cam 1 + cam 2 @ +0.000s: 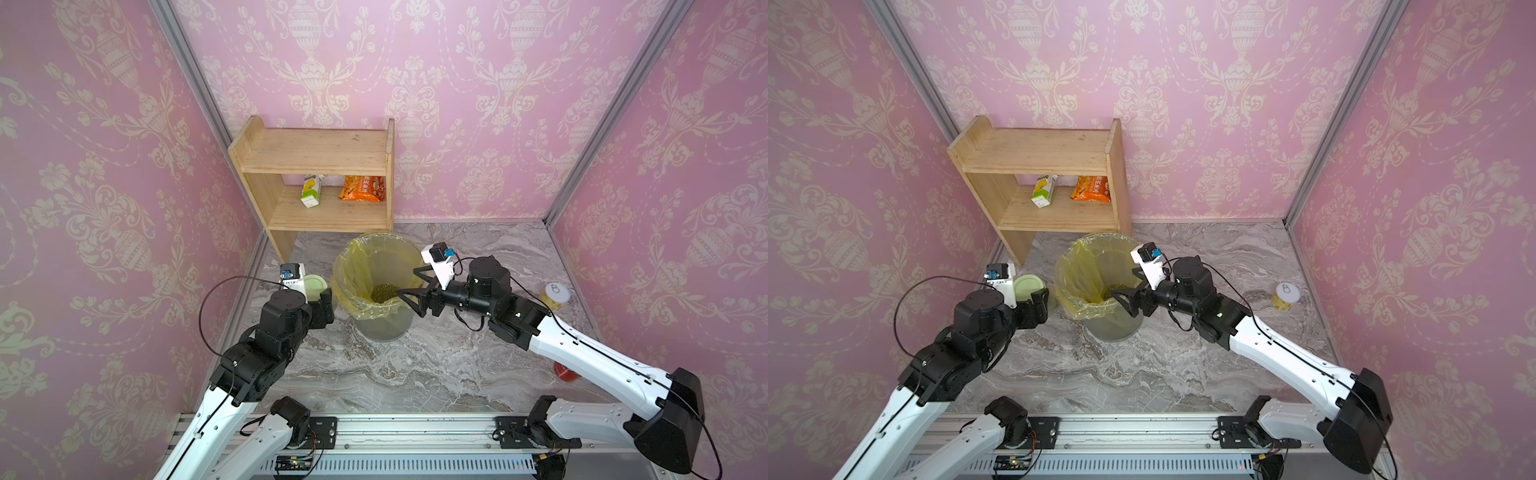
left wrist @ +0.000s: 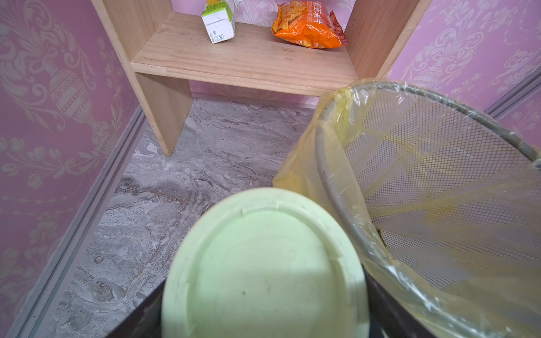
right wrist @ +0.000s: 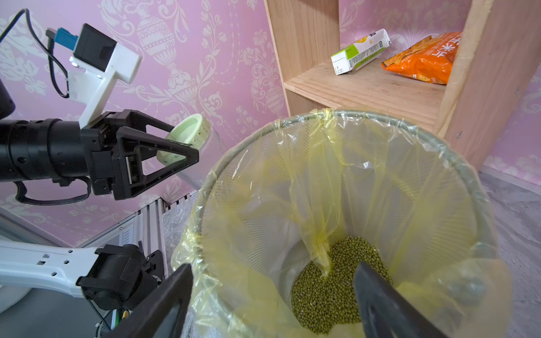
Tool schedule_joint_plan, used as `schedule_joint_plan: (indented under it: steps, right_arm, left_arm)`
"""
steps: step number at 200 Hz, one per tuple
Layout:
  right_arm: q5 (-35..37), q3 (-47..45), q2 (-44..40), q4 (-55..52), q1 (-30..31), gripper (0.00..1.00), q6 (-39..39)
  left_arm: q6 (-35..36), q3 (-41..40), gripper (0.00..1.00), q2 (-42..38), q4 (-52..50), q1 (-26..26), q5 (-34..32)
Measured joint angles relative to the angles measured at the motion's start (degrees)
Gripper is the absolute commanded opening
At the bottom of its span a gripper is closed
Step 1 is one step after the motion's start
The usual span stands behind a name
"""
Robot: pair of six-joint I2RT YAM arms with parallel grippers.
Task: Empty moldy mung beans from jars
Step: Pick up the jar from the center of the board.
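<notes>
the left gripper [image 3: 183,142] is clamped on the jar [image 2: 263,263] just under its pale green lid, with a black triangular finger on either side. the jar is a clear, ribbed plastic cylinder. its lid is on and faces up, and it is held just left of the bin [image 1: 376,237]. whether anything is inside it cannot be told.

the right gripper [image 1: 408,282] hangs with its jaws spread and nothing between them, over the bin's near right rim. the bin is a round wire-mesh basket. a thin, crinkled yellow liner [image 3: 316,181] is folded over its rim. the beans [image 3: 330,288] lie at the bottom, a heap of tiny round olive-green grains.

the table [image 1: 415,374] is grey veined marble. far left stands a plain wooden shelf [image 1: 316,153]. its lower board holds a tipped carton [image 1: 311,191] and a glossy orange pack of chips [image 1: 361,189]. at the right sits a yellow tin [image 1: 555,295] with a white top. a red-lidded jar [image 1: 566,372] shows near right, partly under the right arm.
</notes>
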Motion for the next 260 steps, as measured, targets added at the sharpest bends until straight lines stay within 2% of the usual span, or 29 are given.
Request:
schedule_joint_plan:
  steps: [110, 198, 260]
  right_arm:
    - [-5.3, 10.4, 12.0, 3.5, 3.9, 0.86, -0.1]
    - [-5.8, 12.7, 16.4, 5.0, 4.5, 0.84, 0.0]
    - [-5.8, 13.7, 17.3, 5.6, 4.5, 0.84, 0.0]
  left_arm:
    - [2.0, 1.8, 0.56, 1.1, -2.3, 0.4, 0.4]
    - [3.6, 6.5, 0.56, 2.1, -3.0, 0.8, 0.7]
    - [5.4, 11.5, 0.56, 5.5, -2.9, 0.8, 1.7]
